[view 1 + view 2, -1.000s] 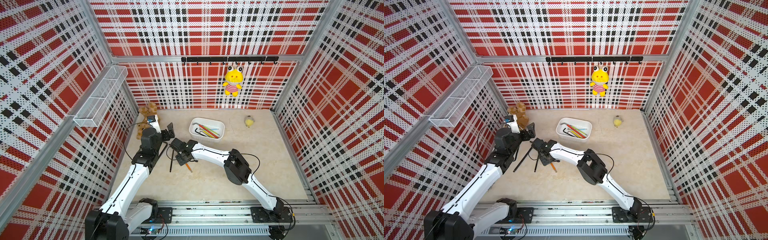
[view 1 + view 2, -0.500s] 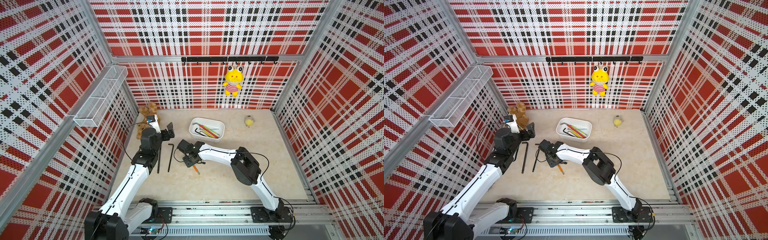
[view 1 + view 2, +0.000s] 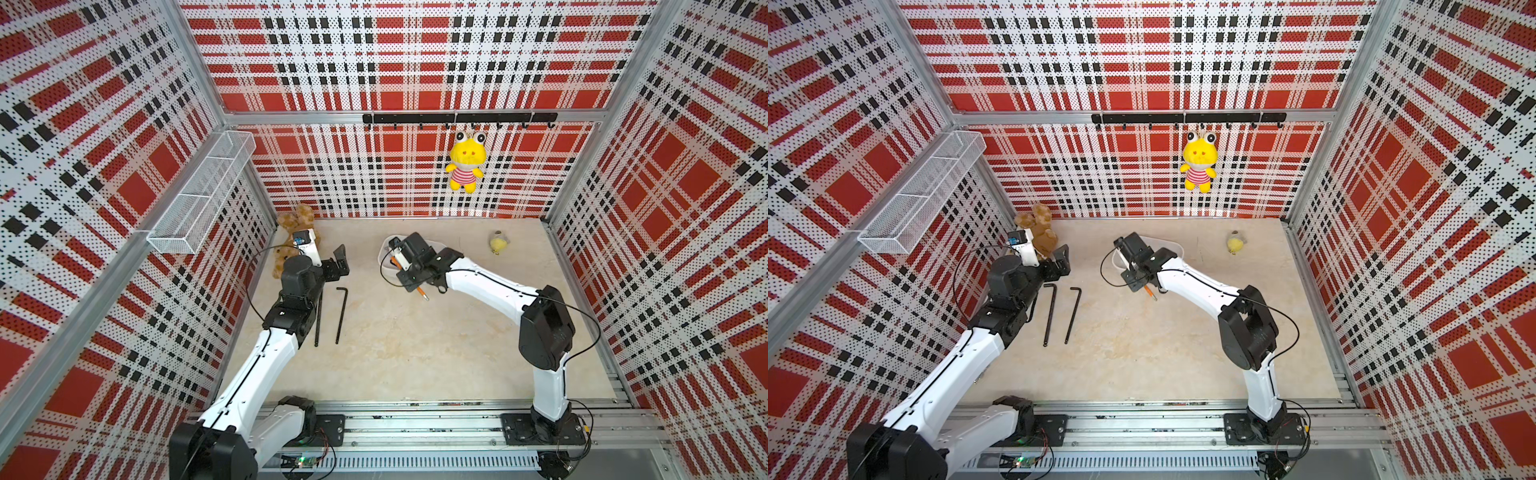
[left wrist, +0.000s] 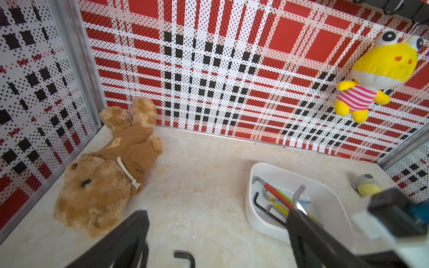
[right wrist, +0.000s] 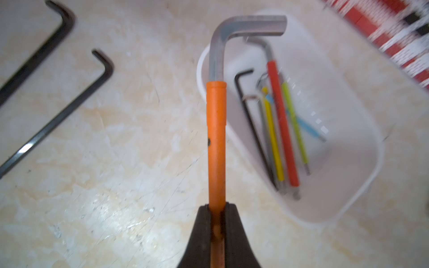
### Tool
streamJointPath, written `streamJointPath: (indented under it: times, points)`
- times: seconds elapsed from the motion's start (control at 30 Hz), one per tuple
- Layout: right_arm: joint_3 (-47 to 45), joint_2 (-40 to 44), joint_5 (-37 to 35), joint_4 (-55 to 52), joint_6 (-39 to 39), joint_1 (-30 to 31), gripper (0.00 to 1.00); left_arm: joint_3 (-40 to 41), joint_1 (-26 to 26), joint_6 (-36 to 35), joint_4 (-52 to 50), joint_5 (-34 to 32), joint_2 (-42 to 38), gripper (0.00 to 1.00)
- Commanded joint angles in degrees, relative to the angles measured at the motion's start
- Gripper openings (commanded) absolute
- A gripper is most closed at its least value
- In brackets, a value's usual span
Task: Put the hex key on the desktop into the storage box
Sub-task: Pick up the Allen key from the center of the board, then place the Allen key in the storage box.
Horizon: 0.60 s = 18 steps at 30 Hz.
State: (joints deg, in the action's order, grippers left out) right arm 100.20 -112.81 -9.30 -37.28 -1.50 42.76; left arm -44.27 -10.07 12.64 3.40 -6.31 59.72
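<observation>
My right gripper (image 5: 217,206) is shut on an orange-sleeved hex key (image 5: 217,139) with a silver bent end. It holds the key in the air at the edge of the white storage box (image 5: 348,185). In both top views the right gripper (image 3: 411,268) covers much of the storage box (image 3: 384,257). Several coloured hex keys and a black one lie inside the box. Two long black hex keys (image 3: 340,316) (image 3: 318,320) lie side by side on the desktop (image 3: 415,353). My left gripper (image 3: 336,259) hovers open just behind their bent ends, with nothing between its fingers.
A brown teddy bear (image 3: 291,237) lies in the back left corner, close to the left wrist. A small yellow toy (image 3: 497,243) sits at the back right. A yellow frog plush (image 3: 466,162) hangs on the back wall. A wire-mesh basket (image 3: 199,195) hangs on the left wall.
My right gripper has carried the orange hex key away from the left gripper, rightward and back to the storage box. The two black keys now show fully. The left arm has not moved.
</observation>
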Motion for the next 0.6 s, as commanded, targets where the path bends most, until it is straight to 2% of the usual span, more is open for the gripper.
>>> streamJointPath:
  times: [0.0, 0.1, 0.2, 0.33, 0.47, 0.57]
  points:
    - [2.00, 1.84, 2.85, 7.01, 11.91, -2.90, 0.00, 0.75, 0.31, -0.08, 1.21, 0.38, -0.67, 1.00]
    - [2.71, -0.39, 5.96, 12.13, 17.81, -5.34, 0.00, 0.75, 0.29, -0.08, 1.26, 0.43, -0.49, 1.00]
    - [6.75, -5.12, 10.72, 13.00, 20.29, -8.24, 0.00, 0.69, 0.31, -0.08, 1.17, 0.26, -0.57, 1.00]
    - [13.91, -12.23, 15.54, 9.98, 22.92, -10.22, 0.00, 0.76, 0.30, -0.23, 1.00, -0.13, -0.84, 1.00]
    - [22.24, -19.42, 17.04, 3.78, 23.71, -10.83, 0.00, 0.80, 0.17, -0.34, 0.91, -0.53, -1.01, 1.00]
    - [24.44, -22.45, 17.69, 1.05, 24.00, -11.03, 0.00, 0.81, 0.04, -0.34, 0.91, -0.55, -1.01, 1.00]
